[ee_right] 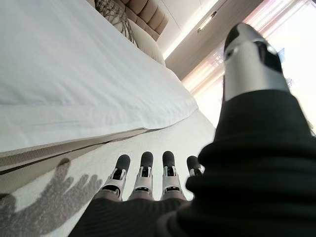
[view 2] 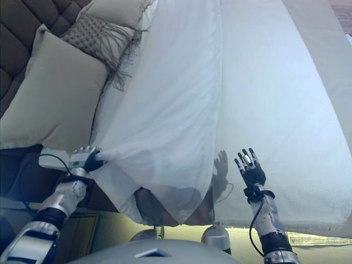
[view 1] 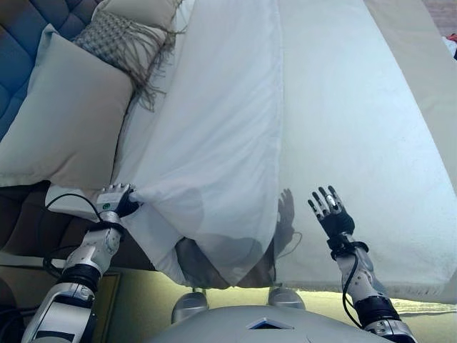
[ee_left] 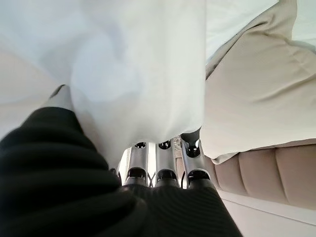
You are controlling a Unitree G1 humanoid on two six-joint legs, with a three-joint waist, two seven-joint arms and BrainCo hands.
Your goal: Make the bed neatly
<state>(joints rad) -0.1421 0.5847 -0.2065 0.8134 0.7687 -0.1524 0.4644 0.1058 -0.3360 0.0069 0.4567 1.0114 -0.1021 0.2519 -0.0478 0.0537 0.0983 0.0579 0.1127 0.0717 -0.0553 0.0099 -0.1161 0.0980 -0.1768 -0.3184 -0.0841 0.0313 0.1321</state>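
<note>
Starting at the far left of the head views, a large beige pillow (view 1: 68, 118) leans against the tufted headboard (view 1: 28, 28), with a fringed woven cushion (view 1: 125, 43) just beyond it toward the far side of the bed.

Next comes the left robot hand (view 1: 118, 200), down at the near edge of the bed beside the pillow. Its wrist view shows the fingers (ee_left: 163, 160) curled up into a fold of the white sheet (view 1: 214, 143), so this robot hand is clenched on the cloth and lifts its near corner clear of the mattress (view 1: 357, 143).

From that held corner the sheet's folded edge runs away from the robot across the bed, alongside the pillows, and the loose cloth sags in a pouch over the near side of the bed between the two arms.

To the right, the right robot hand (view 1: 330, 214) hovers palm facing left, thumb up, above the white blanket, fingers (ee_right: 143, 170) straight and spread, grasping nothing, its shadow falling on the blanket beneath.

The sheet lies to the left of this free robot hand, its hemmed edge near but not touching. The left robot hand already has the cloth; the right is the nearer one for the sheet's unheld stretch. Spreading it would probably mean drawing that edge rightward across the blanket.
</note>
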